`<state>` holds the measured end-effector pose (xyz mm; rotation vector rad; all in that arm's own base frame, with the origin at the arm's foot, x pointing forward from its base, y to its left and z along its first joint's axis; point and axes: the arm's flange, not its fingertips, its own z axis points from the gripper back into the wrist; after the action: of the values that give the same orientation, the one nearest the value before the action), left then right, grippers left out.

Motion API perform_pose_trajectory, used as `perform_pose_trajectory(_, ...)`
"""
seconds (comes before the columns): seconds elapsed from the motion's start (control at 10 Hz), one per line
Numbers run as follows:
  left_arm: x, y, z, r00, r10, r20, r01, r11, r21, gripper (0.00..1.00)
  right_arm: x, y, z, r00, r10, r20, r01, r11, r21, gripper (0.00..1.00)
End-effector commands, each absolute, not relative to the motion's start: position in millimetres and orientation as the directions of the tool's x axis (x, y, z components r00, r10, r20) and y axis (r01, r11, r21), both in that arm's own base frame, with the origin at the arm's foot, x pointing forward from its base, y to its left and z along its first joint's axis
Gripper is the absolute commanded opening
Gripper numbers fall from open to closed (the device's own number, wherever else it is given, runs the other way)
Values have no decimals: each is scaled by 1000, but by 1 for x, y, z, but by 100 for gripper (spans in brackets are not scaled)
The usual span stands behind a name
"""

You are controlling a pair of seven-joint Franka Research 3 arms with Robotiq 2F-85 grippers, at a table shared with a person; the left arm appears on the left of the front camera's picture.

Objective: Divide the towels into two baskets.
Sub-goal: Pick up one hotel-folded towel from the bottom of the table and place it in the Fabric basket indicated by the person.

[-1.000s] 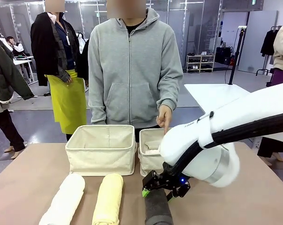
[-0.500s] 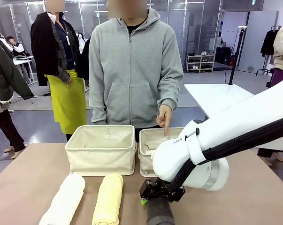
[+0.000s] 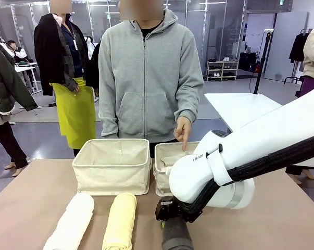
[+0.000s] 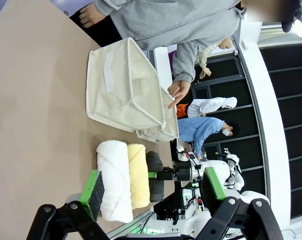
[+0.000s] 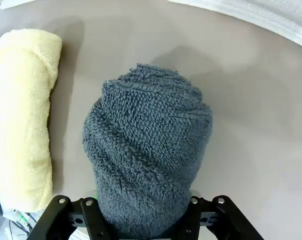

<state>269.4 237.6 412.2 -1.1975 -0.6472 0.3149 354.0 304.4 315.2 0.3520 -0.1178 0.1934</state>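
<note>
Right gripper [image 3: 171,223] sits on the dark grey towel [image 5: 148,150], lower centre of frame!
Jaws hug both flanks of the roll on the worktop. Its long axis points straight at the basket [image 3: 163,182] just above it.

Probably a robotics lab: glass partitions [image 3: 209,26], shelf rack [image 3: 222,69], white worktable [image 3: 240,107] behind.

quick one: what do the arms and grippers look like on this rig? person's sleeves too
The right arm has glossy white rounded links, a black cable hose along it and dark lettering near the wrist. The right gripper and left gripper have black linkage fingers with green pads. The person's sleeves are long, grey hoodie fabric with ribbed cuffs.
</note>
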Motion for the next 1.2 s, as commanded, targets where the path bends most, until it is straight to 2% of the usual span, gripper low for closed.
perform_pose_trajectory(0.0, 268, 240, 413, 775, 552, 309, 129, 340, -931, 100, 342, 303, 355, 969, 193, 154, -229, 933, 276, 22)
perform_pose_trajectory(0.2, 268, 240, 413, 775, 552, 309, 129, 340, -931, 100, 330, 296, 406, 903, 390, 179, -420, 887, 190, 22)
perform_pose_trajectory(0.4, 268, 240, 413, 775, 552, 309, 129, 340, -931, 100, 322, 292, 446, 767, 628, 136, -637, 770, 34, 22)
perform_pose_trajectory(0.5, 268, 240, 413, 775, 552, 309, 129, 340, -931, 100, 316, 290, 456, 653, 753, 79, -750, 657, -77, 22)
perform_pose_trajectory(0.6, 268, 240, 413, 775, 552, 309, 129, 340, -931, 100, 312, 285, 464, 470, 883, 15, -871, 466, -156, 22)
perform_pose_trajectory(0.7, 268, 240, 413, 775, 552, 309, 129, 340, -931, 100, 310, 278, 470, 305, 952, 1, -937, 300, -177, 22)
perform_pose_trajectory(0.8, 268, 240, 413, 775, 552, 309, 129, 340, -931, 100, 309, 266, 472, 199, 979, 30, -974, 202, -102, 22)
perform_pose_trajectory(0.9, 268, 240, 413, 775, 552, 309, 129, 340, -931, 100, 303, 246, 470, 115, 993, -3, -993, 115, 14, 22)
perform_pose_trajectory(1.0, 268, 240, 413, 775, 552, 309, 129, 340, -931, 100, 291, 217, 462, 122, 991, 61, -989, 116, 92, 22)
perform_pose_trajectory(1.1, 268, 240, 413, 775, 552, 309, 129, 340, -931, 100, 308, 273, 471, 262, 965, -13, -962, 260, -83, 22)
